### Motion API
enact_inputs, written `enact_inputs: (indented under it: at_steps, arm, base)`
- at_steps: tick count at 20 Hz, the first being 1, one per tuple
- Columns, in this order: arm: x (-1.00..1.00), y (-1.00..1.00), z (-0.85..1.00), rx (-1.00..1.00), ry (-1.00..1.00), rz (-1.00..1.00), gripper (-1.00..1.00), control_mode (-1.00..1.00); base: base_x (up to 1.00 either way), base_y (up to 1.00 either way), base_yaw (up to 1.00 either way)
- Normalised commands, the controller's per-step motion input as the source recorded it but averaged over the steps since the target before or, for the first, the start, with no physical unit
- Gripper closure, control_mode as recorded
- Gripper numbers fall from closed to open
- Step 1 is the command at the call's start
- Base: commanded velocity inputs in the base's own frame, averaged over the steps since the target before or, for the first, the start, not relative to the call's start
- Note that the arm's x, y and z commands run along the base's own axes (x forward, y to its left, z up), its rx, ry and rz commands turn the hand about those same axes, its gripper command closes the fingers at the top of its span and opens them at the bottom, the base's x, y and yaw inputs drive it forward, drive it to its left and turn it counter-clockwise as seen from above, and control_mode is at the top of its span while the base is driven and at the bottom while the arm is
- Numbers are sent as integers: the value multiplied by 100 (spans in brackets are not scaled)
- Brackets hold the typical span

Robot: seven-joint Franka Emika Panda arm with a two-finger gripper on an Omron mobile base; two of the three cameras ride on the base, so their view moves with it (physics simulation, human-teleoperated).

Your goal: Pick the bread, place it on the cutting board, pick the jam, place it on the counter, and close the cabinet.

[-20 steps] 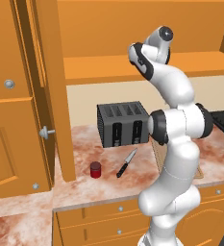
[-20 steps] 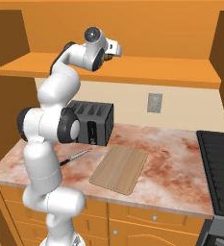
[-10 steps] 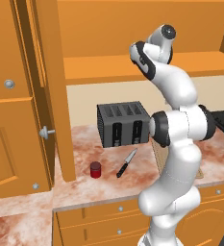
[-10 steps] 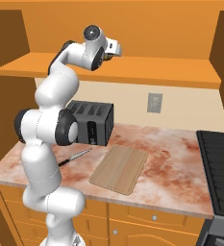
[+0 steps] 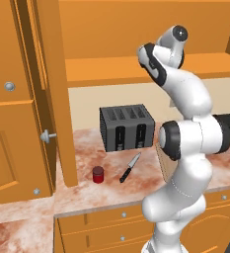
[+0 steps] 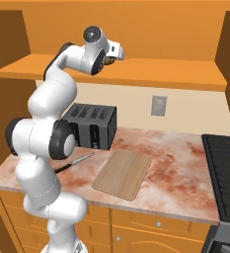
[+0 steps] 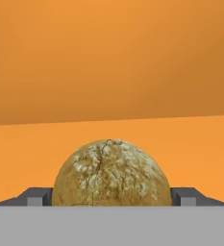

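Here, tool [image 7: 111, 196]: jaws closed, one on each side of the bread [image 7: 111, 174].
Bread: between the tips, held in the gripper.
Jam [image 5: 98, 174]: far below the tool, on the counter [image 5: 101, 190].

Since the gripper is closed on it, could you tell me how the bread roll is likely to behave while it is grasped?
The bread is domed, so it may roll if nudged in the grip. Its cracked, floury crust looks rough, so probably not slippery. The closed gripper holds it; being small, it is likely light.
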Motion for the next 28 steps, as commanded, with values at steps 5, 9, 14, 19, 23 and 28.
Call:
enact_inputs:
  at_steps: [5,9,14,19,23,28]
  arm:
    - [-37,-13,0,0,0,0,100,-100]
    - [-40,-8,0,0,0,0,100,-100]
    - [-42,-6,0,0,0,0,100,-100]
    - [-40,-6,0,0,0,0,100,-100]
    - [-48,-8,0,0,0,0,100,-100]
    - [-56,-9,0,0,0,0,100,-100]
  base:
    - [0,0,0]
    - [0,0,0]
    - [0,0,0]
    - [0,0,0]
    - [0,0,0]
    - [0,0,0]
